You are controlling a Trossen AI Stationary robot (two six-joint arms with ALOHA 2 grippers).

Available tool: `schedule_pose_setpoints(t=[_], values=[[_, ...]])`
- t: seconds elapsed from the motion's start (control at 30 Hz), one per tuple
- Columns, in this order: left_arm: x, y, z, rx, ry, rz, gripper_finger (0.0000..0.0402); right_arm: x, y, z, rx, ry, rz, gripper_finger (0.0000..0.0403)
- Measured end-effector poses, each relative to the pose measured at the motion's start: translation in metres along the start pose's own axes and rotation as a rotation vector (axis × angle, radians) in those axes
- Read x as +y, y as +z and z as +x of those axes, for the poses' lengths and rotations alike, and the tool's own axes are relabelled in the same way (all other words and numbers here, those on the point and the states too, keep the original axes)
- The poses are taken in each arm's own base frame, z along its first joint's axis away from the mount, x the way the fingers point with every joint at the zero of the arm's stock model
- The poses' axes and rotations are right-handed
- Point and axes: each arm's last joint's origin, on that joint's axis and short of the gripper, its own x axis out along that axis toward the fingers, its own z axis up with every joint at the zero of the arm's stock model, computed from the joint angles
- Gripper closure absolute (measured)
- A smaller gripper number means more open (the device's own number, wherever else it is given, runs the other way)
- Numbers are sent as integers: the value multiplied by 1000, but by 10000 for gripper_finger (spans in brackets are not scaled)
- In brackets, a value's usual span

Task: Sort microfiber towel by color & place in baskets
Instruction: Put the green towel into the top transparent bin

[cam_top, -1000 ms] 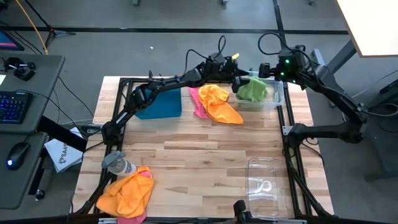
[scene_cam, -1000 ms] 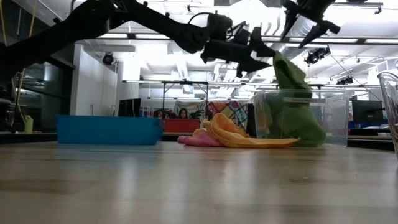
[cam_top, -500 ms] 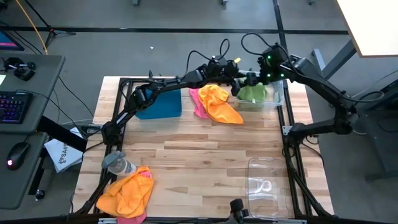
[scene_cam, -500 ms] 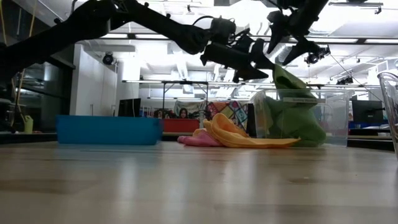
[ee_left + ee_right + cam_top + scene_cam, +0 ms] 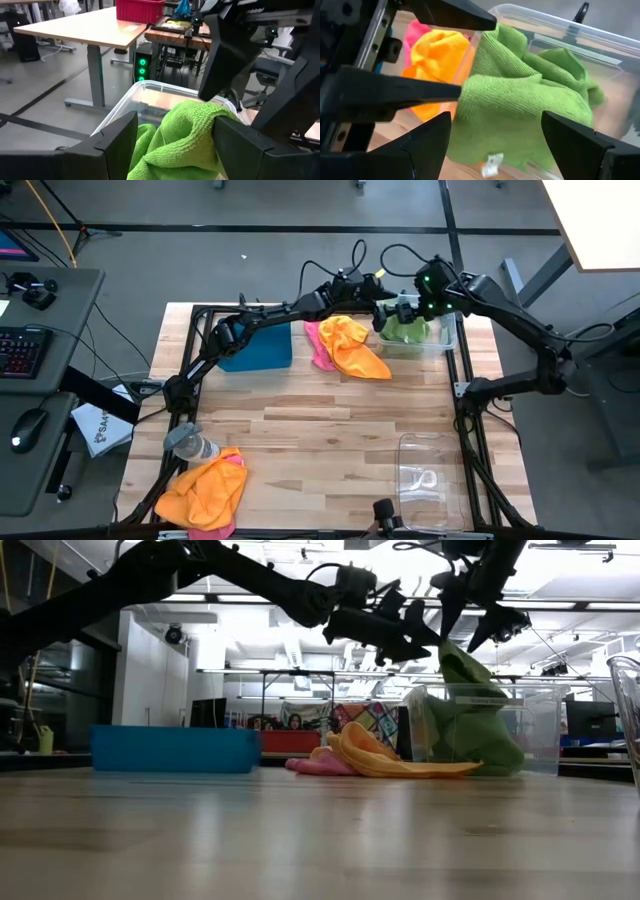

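Note:
A lime green towel (image 5: pixel 414 330) lies heaped in the clear bin (image 5: pixel 448 332) at the table's far right, and one fold of it stands up in a peak (image 5: pixel 455 650). My left gripper (image 5: pixel 175 125) reaches across from the table's left, open, with the peak between its fingers. My right gripper (image 5: pixel 496 116) hovers over the same towel, open, a finger on either side. An orange towel (image 5: pixel 352 346) lies on a pink one (image 5: pixel 315 345) beside the bin. The teal tray (image 5: pixel 258 350) sits left of them. My left gripper is open, and one finger (image 5: pixel 240 142) lies against the raised fold of the green towel (image 5: pixel 212 116), which drapes over its tip. The fingers come in nearly level from the table's left. The rest of the towel rests in the clear bin.
A second clear bin (image 5: pixel 430 478) stands at the near right edge. An orange towel over a pink one (image 5: pixel 205 490) lies at the near left corner, with a grey-capped clear bottle (image 5: pixel 190 444) beside it. The middle of the table is bare wood.
My right gripper has swung from the far right edge toward the table's left and come down over the green towel in the bin, close to my left gripper. The towel's peak has stayed standing.

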Motion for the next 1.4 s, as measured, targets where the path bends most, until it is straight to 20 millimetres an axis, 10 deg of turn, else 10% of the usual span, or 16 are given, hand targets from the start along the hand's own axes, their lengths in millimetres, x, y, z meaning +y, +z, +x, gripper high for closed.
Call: schedule_pose_setpoints(t=[0.37, 0.87, 1.4], values=[[-6, 3, -2, 24, -40, 12, 165, 7, 3, 26, 31, -137, -73, 96], [23, 49, -76, 269, -210, -118, 165, -11, 7, 22, 10, -252, -88, 96], [37, 92, -143, 284, -408, -218, 165, -41, -21, 96, 107, -87, 165, 96]])
